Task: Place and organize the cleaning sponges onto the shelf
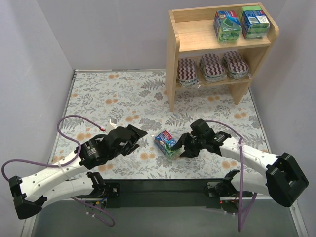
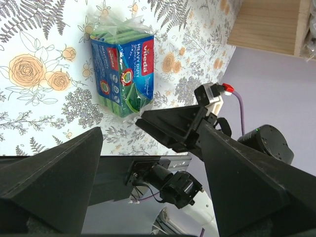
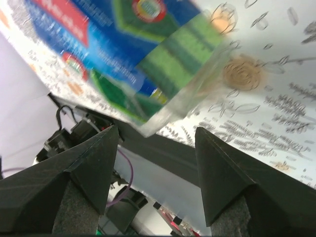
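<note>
Top view: the shelf (image 1: 174, 59) stands at the upper right of the frame, on the flower-pattern desk (image 1: 108, 94). Its upper tier carries two green sponge packs (image 1: 227, 24) side by side toward the right end. The lower tier carries three striped oval pads (image 1: 213, 66) in a row. The third pack (image 1: 166, 142) lies alone on the desk at the lower centre of the frame, well apart from the shelf and approx. between the two arms.

The right end effector (image 1: 181, 146) is just beside this pack, on its right, with the fingers spread wide. In the right wrist view the pack is blurred and fills the upper left; one corner of it reaches down between the two finger tips, but the fingers do not press on it. The left end effector (image 1: 139, 139) is near the pack on its left, also wide open and holding nothing. In the left wrist view the pack sits in the upper centre, beyond the finger tips, label side up.
</note>
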`<state>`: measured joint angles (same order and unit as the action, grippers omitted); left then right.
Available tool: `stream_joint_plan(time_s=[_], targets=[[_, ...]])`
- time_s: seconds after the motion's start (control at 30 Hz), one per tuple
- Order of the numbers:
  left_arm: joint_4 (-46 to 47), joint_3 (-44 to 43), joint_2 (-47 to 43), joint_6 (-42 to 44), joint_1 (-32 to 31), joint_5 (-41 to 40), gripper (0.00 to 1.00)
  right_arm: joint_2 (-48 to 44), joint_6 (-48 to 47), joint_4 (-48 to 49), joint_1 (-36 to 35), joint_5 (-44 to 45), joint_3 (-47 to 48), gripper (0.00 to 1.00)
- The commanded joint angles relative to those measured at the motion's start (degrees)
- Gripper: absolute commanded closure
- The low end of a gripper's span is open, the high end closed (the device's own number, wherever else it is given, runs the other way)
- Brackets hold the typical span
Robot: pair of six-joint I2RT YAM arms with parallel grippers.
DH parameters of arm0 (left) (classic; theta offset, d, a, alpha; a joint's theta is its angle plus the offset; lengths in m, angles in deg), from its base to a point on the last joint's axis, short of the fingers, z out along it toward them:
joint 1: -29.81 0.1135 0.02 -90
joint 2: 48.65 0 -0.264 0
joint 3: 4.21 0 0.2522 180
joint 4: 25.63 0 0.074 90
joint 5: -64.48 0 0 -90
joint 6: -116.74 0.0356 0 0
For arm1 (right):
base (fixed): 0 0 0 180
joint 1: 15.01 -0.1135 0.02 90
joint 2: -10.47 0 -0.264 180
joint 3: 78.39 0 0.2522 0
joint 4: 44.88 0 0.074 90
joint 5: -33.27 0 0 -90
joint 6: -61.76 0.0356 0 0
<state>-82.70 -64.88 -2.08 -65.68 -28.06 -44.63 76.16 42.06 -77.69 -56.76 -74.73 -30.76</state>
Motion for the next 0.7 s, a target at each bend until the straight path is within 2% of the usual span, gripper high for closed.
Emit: stream_joint_plan(time_s=[0.0, 0.17, 0.27, 0.37, 0.4, 0.5, 0.67], targets=[[-0.6, -1.5, 0.4, 0.7, 0.1, -1.4, 0.27, 3.0, 0.8, 3.5, -0.3, 3.3, 0.7, 0.42], [-0.8, -2.0, 0.7, 0.9, 0.2, -0.8, 0.27, 8.7, 0.8, 7.0, -0.3, 6.0, 3.3, 0.43], [-1.5, -1.7, 0.5, 0.6, 0.2, -0.4, 0.27, 11.5, 1.3, 8.9, -0.3, 5.9, 2.6, 0.48], [-2.0, -1.1, -0.2, -0.3, 0.2, -0.1, 0.27, 11.4, 1.9, 9.3, -0.3, 5.9, 0.8, 0.71], [-2.0, -1.0, -0.4, -0.6, 0.2, -0.2, 0.27, 10.5, 1.9, 9.2, -0.3, 6.0, -0.1, 0.83], [-2.6, -0.5, -1.6, -1.2, 0.2, -1.1, 0.27, 5.9, 1.9, 8.2, -0.3, 6.3, -1.3, 0.97], [-3.5, -1.3, -2.5, -1.2, 0.1, -3.4, 0.27, -4.2, 1.3, 6.3, -0.3, 1.6, -0.6, 0.99]])
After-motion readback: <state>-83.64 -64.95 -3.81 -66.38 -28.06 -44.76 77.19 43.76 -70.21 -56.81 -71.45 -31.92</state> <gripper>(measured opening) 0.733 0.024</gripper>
